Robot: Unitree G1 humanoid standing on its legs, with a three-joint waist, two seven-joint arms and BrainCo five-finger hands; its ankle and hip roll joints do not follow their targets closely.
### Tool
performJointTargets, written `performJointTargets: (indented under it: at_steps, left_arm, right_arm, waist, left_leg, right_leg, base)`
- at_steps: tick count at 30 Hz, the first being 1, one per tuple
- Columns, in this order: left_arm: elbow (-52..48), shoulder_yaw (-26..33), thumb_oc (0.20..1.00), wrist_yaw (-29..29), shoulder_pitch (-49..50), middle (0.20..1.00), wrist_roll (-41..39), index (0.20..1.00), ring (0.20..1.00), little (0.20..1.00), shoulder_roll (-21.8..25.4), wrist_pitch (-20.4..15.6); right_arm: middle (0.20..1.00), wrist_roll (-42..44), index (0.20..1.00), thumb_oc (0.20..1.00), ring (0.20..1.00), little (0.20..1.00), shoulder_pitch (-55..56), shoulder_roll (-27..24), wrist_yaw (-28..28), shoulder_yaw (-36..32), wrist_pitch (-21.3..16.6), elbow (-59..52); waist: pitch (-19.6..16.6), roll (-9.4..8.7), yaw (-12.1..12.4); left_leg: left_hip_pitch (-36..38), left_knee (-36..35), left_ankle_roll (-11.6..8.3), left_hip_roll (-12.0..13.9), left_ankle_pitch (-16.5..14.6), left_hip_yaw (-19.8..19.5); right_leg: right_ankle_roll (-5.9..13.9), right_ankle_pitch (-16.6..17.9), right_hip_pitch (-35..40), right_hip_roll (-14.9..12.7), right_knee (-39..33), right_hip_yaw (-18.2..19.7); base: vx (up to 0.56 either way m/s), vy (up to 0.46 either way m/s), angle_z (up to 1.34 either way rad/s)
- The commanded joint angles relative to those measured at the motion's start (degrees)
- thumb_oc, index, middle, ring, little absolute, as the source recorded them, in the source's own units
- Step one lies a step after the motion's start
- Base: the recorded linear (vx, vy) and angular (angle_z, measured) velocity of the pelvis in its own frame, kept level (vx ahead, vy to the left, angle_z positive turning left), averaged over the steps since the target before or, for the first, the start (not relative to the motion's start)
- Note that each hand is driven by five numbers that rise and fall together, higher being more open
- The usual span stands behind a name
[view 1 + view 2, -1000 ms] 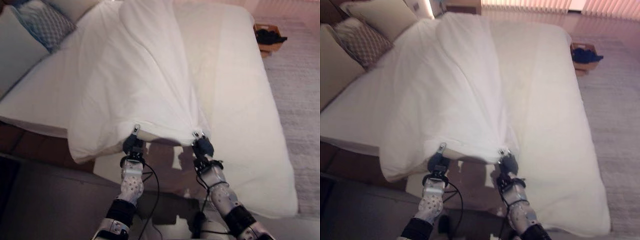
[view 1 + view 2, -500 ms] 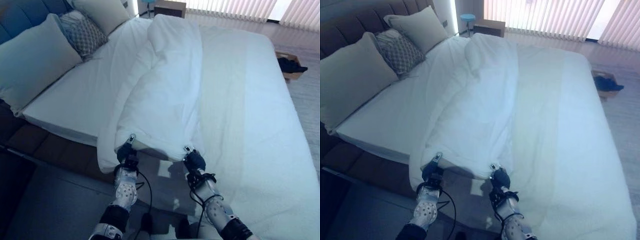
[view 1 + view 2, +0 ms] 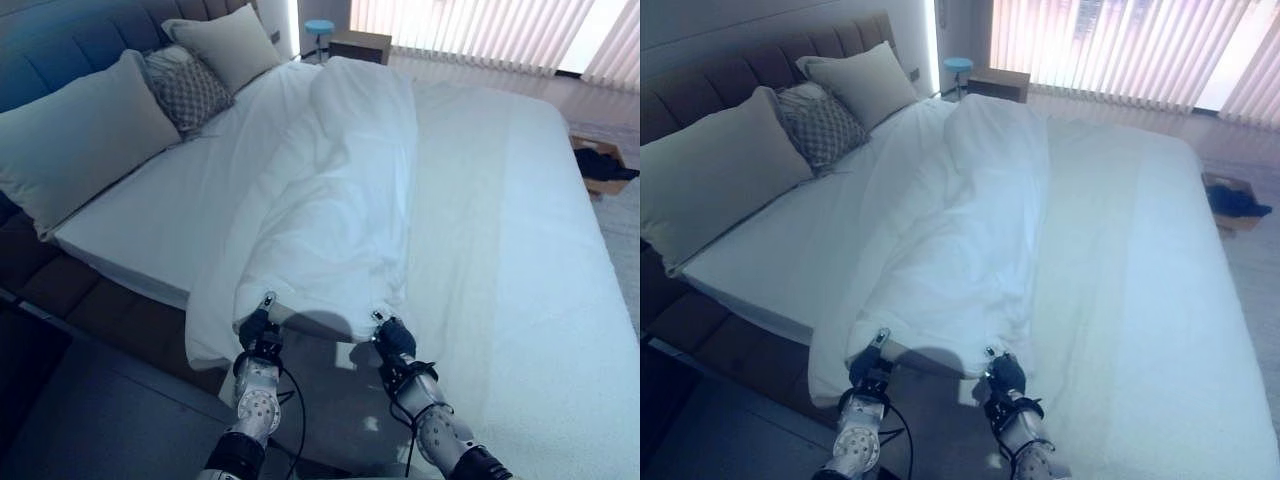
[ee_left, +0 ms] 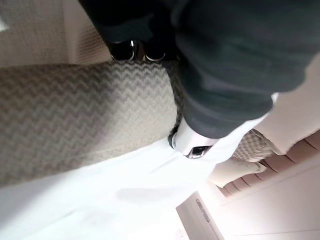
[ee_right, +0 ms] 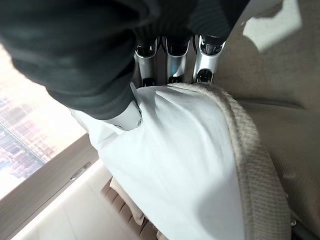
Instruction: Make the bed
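Duvet (image 3: 340,200) drawn further headward, right hand (image 5: 170,55) fingers curled underneath.

Daylight pours through the vertical blinds (image 3: 1110,50) behind the bed, glaring pinkish-white there; the near floor (image 3: 100,420) lies dim. A shadow sits under the lifted duvet (image 3: 330,210) edge.

My left hand (image 3: 258,332): fingertips buried under the duvet (image 3: 330,215) hem.
My right hand (image 3: 393,340): fingertips tucked behind the same fold.
Mattress (image 3: 520,260): near corner cut off by the picture's edge.
Front pillow (image 3: 85,140): its end cut off at the picture's side.
Box on floor (image 3: 603,168): dark contents too small to identify.
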Motion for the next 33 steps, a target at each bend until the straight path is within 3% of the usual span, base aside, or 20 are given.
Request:
performJointTargets:
  at_steps: [1, 3, 5, 6, 7, 10, 11, 13, 15, 19, 20, 22, 24, 25, 27, 28, 29, 30, 32, 33]
  left_arm:
    - [-6.0, 4.6, 0.2, 0.5, -3.6, 0.2, 2.4, 0.2, 0.2, 0.2, 8.0, -7.3]
    - [-6.8, 5.2, 0.2, 1.1, -4.2, 0.2, 3.1, 0.2, 0.2, 0.2, 8.9, -7.6]
    - [-10.6, 7.2, 0.2, 3.3, -5.8, 0.2, 5.8, 0.2, 0.2, 0.2, 11.5, -8.6]
    - [-10.7, 7.2, 0.2, 3.3, -5.8, 0.2, 5.8, 0.2, 0.2, 0.2, 11.5, -8.6]
    - [-12.6, 8.4, 0.2, 4.3, -6.2, 0.2, 7.0, 0.2, 0.2, 0.2, 12.4, -9.1]
    - [-16.5, 9.6, 0.2, 4.7, -6.9, 0.2, 8.3, 0.2, 0.2, 0.2, 13.6, -10.3]
    - [-17.3, 9.8, 0.2, 5.0, -7.5, 0.2, 8.6, 0.2, 0.2, 0.2, 14.0, -10.9]
    - [-19.6, 10.5, 0.2, 5.4, -8.0, 0.2, 10.3, 0.2, 0.2, 0.2, 14.7, -11.6]
    - [-28.9, 11.9, 0.2, 4.0, -7.8, 0.2, 12.5, 0.2, 0.2, 0.2, 15.1, -13.1]
    - [-37.4, 12.7, 0.2, 1.2, -5.3, 0.2, 14.8, 0.2, 0.2, 0.2, 15.2, -13.8]
    - [-39.7, 12.4, 0.2, 1.0, -5.2, 0.2, 16.1, 0.2, 0.2, 0.2, 15.2, -14.3]
    - [-40.6, 12.8, 0.2, 0.8, -4.6, 0.2, 16.9, 0.2, 0.2, 0.2, 15.1, -14.5]
    - [-40.0, 13.4, 0.2, 1.6, -3.2, 0.2, 16.2, 0.2, 0.2, 0.2, 13.8, -15.3]
    - [-36.6, 14.0, 0.2, 3.2, -0.7, 0.2, 15.3, 0.2, 0.2, 0.2, 12.5, -15.2]
    - [-32.0, 13.1, 0.2, 5.4, 0.5, 0.2, 14.1, 0.2, 0.2, 0.2, 11.3, -14.6]
    - [-32.0, 13.1, 0.2, 5.3, 0.5, 0.2, 14.1, 0.2, 0.2, 0.2, 11.3, -14.6]
    - [-22.8, 12.7, 0.2, 7.5, 0.5, 0.2, 14.5, 0.2, 0.2, 0.2, 10.4, -13.6]
    - [-22.7, 12.7, 0.2, 7.4, 0.4, 0.2, 14.4, 0.2, 0.2, 0.2, 10.4, -13.6]
    - [-7.7, 10.4, 0.2, 8.4, -0.3, 0.2, 14.4, 0.2, 0.2, 0.2, 9.8, -11.4]
    - [-7.7, 10.4, 0.2, 8.4, -0.3, 0.2, 14.4, 0.2, 0.2, 0.2, 9.8, -11.4]
  right_arm:
    - [0.2, -2.5, 0.2, 0.2, 0.2, 0.2, -1.2, 0.3, -0.4, -2.4, -1.5, -0.8]
    - [0.2, -2.6, 0.2, 0.2, 0.2, 0.2, -2.0, 0.9, -0.6, -1.7, -1.4, -1.0]
    - [0.2, -2.8, 0.2, 0.2, 0.2, 0.2, -5.2, 2.9, 0.3, 0.8, -1.5, -1.1]
    - [0.2, -2.8, 0.2, 0.2, 0.2, 0.2, -5.2, 2.9, 0.3, 0.8, -1.5, -1.1]
    - [0.2, -2.5, 0.2, 0.2, 0.2, 0.2, -6.8, 4.1, 1.3, 2.7, -1.2, -1.3]
    - [0.2, -1.2, 0.2, 0.2, 0.2, 0.2, -9.5, 5.1, 2.9, 5.7, -1.0, -3.2]
    - [0.2, -0.9, 0.2, 0.2, 0.2, 0.2, -10.7, 4.7, 3.6, 6.7, -1.3, -5.1]
    - [0.2, -1.1, 0.2, 0.2, 0.2, 0.2, -11.9, 4.4, 4.1, 7.3, -1.5, -7.2]
    - [0.2, -2.6, 0.2, 0.2, 0.2, 0.2, -13.2, 1.9, 6.6, 7.5, -3.3, -17.2]
    - [0.2, -3.1, 0.2, 0.2, 0.2, 0.2, -12.6, -0.5, 9.2, 5.7, -4.8, -25.4]
    - [0.2, -3.1, 0.2, 0.2, 0.2, 0.2, -11.3, -1.6, 9.6, 4.8, -5.6, -28.2]
    - [0.2, -2.9, 0.2, 0.2, 0.2, 0.2, -10.3, -2.4, 9.8, 4.7, -5.8, -29.1]
    - [0.2, -2.7, 0.2, 0.2, 0.2, 0.2, -8.9, -3.1, 10.0, 5.8, -5.2, -28.1]
    - [0.2, -3.5, 0.2, 0.2, 0.2, 0.2, -7.1, -3.0, 9.5, 7.4, -3.8, -24.0]
    - [0.2, -6.1, 0.2, 0.2, 0.2, 0.2, -5.7, -1.4, 7.7, 9.5, -1.6, -14.6]
    - [0.2, -6.1, 0.2, 0.2, 0.2, 0.2, -5.7, -1.4, 7.7, 9.5, -1.6, -14.5]
    - [0.2, -8.6, 0.2, 0.2, 0.2, 0.2, -6.0, 0.1, 6.5, 10.1, 0.1, -3.9]
    - [0.2, -8.6, 0.2, 0.2, 0.2, 0.2, -6.1, 0.1, 6.5, 10.1, 0.1, -3.8]
    - [0.2, -12.5, 0.2, 0.2, 0.2, 0.2, -6.4, 2.3, 5.4, 10.9, 1.9, 7.7]
    - [0.2, -12.5, 0.2, 0.2, 0.2, 0.2, -6.4, 2.3, 5.4, 10.9, 1.9, 7.7]
  waist:
    - [-3.3, -2.83, 2.8]
    - [-3.2, -2.82, 3.4]
    - [-2.9, -1.72, 6.3]
    - [-3.0, -1.73, 6.2]
    - [-2.9, -1.08, 6.5]
    - [-3.1, -1.39, 7.0]
    - [-3.3, -1.68, 6.9]
    - [-3.3, -1.82, 7.0]
    - [-3.6, -1.71, 6.7]
    - [-4.7, -1.43, 6.6]
    - [-4.1, -1.25, 6.0]
    - [-3.1, -1.08, 6.0]
    - [-2.1, -1.23, 6.1]
    - [-2.1, -1.69, 6.0]
    - [-1.9, -2.04, 6.5]
    - [-2.0, -2.06, 6.4]
    - [-1.3, -1.8, 7.0]
    - [-1.3, -1.82, 7.0]
    - [-1.0, -1.33, 7.1]
    - [-1.1, -1.33, 7.1]
  left_leg:
    - [1.2, 0.2, 1.19, -4.6, 0.3, 5.5]
    - [1.3, 0.4, 1.77, -4.8, -0.4, 7.3]
    - [4.1, -1.6, 3.19, -6.1, -1.4, 11.0]
    - [4.0, -1.7, 3.21, -6.2, -1.3, 10.9]
    - [6.0, -3.0, 3.82, -7.2, -1.3, 11.3]
    - [7.0, -3.8, 3.92, -9.4, -0.7, 10.3]
    - [7.4, -4.1, 3.83, -10.3, -0.5, 9.4]
    - [7.5, -4.2, 3.55, -11.0, -0.1, 9.1]
    - [8.2, -4.3, 3.33, -11.9, 0.3, 7.7]
    - [8.1, -2.7, 2.0, -12.3, -0.3, 7.7]
    - [6.6, 2.4, -0.56, -12.5, 1.4, 7.2]
    - [4.7, 6.3, -1.84, -12.6, 2.5, 6.2]
    - [2.9, 8.0, -1.75, -12.3, 2.1, 5.7]
    - [2.7, 4.0, -0.05, -9.7, 0.4, 6.0]
    - [1.5, -0.3, 0.58, -6.6, 2.4, 5.5]
    - [1.4, -0.5, 0.58, -6.6, 2.6, 5.4]
    - [-0.7, -1.6, 0.04, -5.7, 4.6, 3.5]
    - [-0.7, -1.6, 0.04, -5.7, 4.7, 3.4]
    - [0.6, -3.0, 0.17, -5.6, 4.1, 4.0]
    - [0.6, -3.0, 0.17, -5.6, 4.1, 4.0]
  right_leg:
    - [13.5, 2.7, 2.4, -15.8, -0.4, 4.2]
    - [13.56, 3.5, 0.9, -16.9, 1.6, 2.8]
    - [12.16, 5.4, -0.4, -21.0, 8.2, -8.2]
    - [12.17, 5.5, -0.5, -21.0, 8.1, -8.3]
    - [11.71, 3.5, -0.9, -18.6, 12.0, -9.6]
    - [10.94, 0.6, -0.8, -12.2, 10.4, -9.0]
    - [9.56, -1.4, -1.2, -8.2, 9.4, -6.7]
    - [9.14, -1.4, -1.6, -6.5, 8.1, -5.4]
    - [7.39, -2.3, -0.2, -5.5, 6.2, -3.1]
    - [6.82, -1.6, 3.9, -5.5, 0.1, -4.7]
    - [6.15, -1.6, 5.1, -5.1, -0.7, -5.5]
    - [5.78, -1.7, 5.2, -5.2, -0.2, -5.5]
    - [5.89, -2.0, 5.4, -5.5, 0.0, -5.0]
    - [6.46, -2.3, 5.5, -5.7, -0.4, -4.0]
    - [7.0, -2.5, 5.1, -6.2, -0.2, -3.1]
    - [6.99, -2.3, 5.0, -6.2, -0.3, -3.1]
    - [7.39, -2.8, 4.5, -6.3, -0.3, -2.6]
    - [7.39, -2.8, 4.4, -6.3, -0.2, -2.6]
    - [8.15, -3.1, 4.5, -7.3, -0.6, -2.0]
    - [8.15, -3.1, 4.5, -7.3, -0.6, -2.0]
  base:
    - [0.09, 0.454, -0.15]
    - [0.06, 0.342, -0.26]
    - [0.09, 0.397, -0.57]
    - [0.1, 0.329, -0.56]
    - [0.08, 0.273, -0.2]
    - [0.08, 0.181, 0.0]
    - [0.04, 0.043, 0.14]
    - [0.02, 0.051, 0.25]
    - [0.02, 0.044, 0.32]
    - [0.06, -0.036, 0.36]
    - [0.01, -0.021, 0.27]
    - [-0.03, 0.011, 0.55]
    - [-0.02, 0.046, 0.21]
    - [0.06, 0.063, 0.0]
    - [0.04, 0.074, -0.21]
    - [0.01, 0.106, -0.2]
    - [0.01, 0.077, 0.01]
    - [0.09, 0.198, 0.07]
    - [0.11, 0.194, 0.05]
    - [0.06, 0.17, 0.04]
